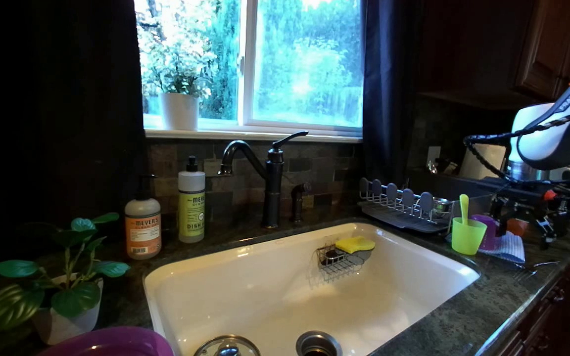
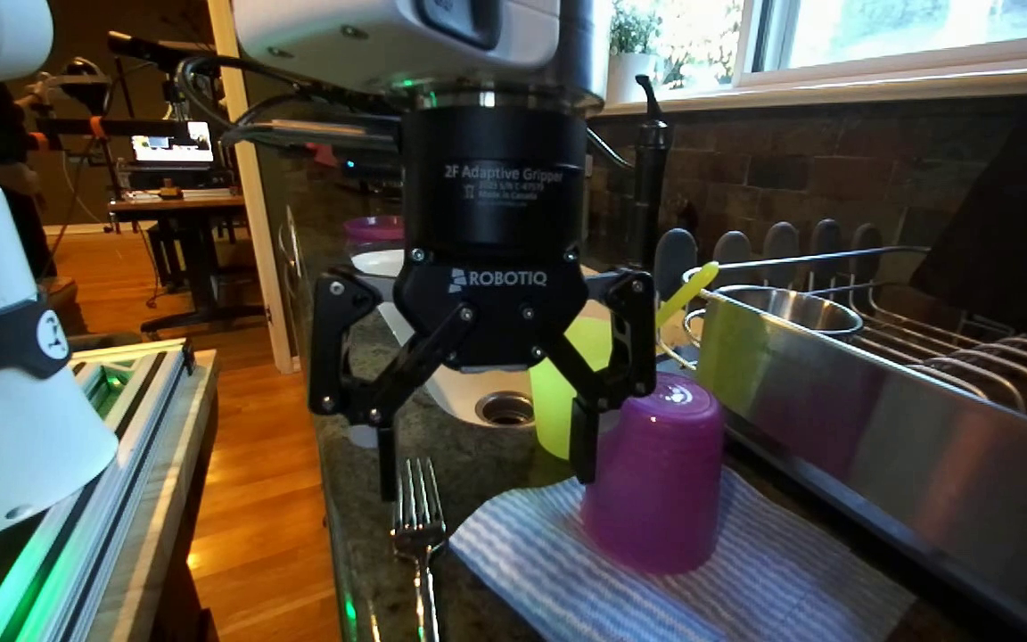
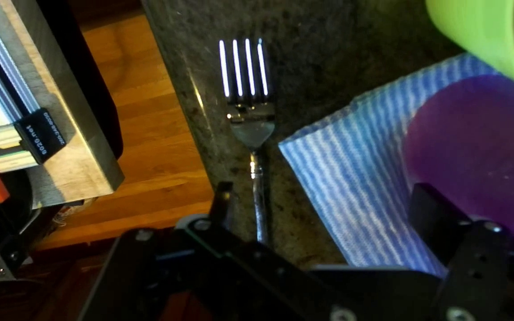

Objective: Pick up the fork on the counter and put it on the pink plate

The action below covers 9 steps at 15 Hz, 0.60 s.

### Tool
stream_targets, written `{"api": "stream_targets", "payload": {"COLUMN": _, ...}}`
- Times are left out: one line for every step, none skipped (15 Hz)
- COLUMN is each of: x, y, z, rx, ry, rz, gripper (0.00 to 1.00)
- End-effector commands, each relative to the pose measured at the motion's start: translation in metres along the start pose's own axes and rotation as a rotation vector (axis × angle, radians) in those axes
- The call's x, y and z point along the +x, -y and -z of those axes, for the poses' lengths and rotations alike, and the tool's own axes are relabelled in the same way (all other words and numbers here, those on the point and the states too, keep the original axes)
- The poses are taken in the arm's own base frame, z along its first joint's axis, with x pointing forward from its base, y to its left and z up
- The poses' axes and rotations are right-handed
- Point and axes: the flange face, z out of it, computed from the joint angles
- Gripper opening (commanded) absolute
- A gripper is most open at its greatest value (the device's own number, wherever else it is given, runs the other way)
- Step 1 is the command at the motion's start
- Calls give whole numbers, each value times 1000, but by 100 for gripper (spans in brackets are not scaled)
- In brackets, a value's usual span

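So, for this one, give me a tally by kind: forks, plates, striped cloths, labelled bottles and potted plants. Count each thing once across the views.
Forks: 1 (silver fork)
Plates: 1 (pink plate)
Striped cloths: 1 (blue-and-white cloth)
Labelled bottles: 2 (orange bottle, yellow bottle)
Potted plants: 2 (windowsill plant, counter plant)
Total: 7
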Motion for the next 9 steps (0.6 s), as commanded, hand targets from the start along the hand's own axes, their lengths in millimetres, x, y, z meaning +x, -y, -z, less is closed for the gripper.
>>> {"api": "stream_targets", "payload": {"x": 8, "y": -10, "z": -9, "rx": -43, "ry": 66, "rz": -18, "gripper": 100}}
{"api": "stream_targets", "payload": {"x": 12, "y": -13, "z": -11, "rx": -56, "ry": 82, "rz": -14, "gripper": 100}}
{"api": "stream_targets", "payload": {"x": 15, "y": -18, "z": -13, "rx": -72, "ry": 95, "rz": 15, "gripper": 100}}
{"api": "stream_targets", "payload": {"x": 19, "y": -22, "z": -13, "rx": -83, "ry": 99, "rz": 32, "gripper": 100}}
{"api": "stream_targets", "payload": {"x": 24, "y": -26, "z": -13, "rx": -94, "ry": 100, "rz": 48, "gripper": 100}}
{"api": "stream_targets", "payload": {"x": 28, "y": -30, "z": -13, "rx": -104, "ry": 97, "rz": 58, "gripper": 100}}
{"api": "stream_targets", "payload": {"x": 32, "y": -33, "z": -14, "rx": -107, "ry": 98, "rz": 66, "gripper": 100}}
{"api": "stream_targets", "payload": {"x": 35, "y": -37, "z": -14, "rx": -112, "ry": 95, "rz": 75, "gripper": 100}}
{"api": "stream_targets", "payload": {"x": 37, "y": -39, "z": -15, "rx": -114, "ry": 86, "rz": 84, "gripper": 100}}
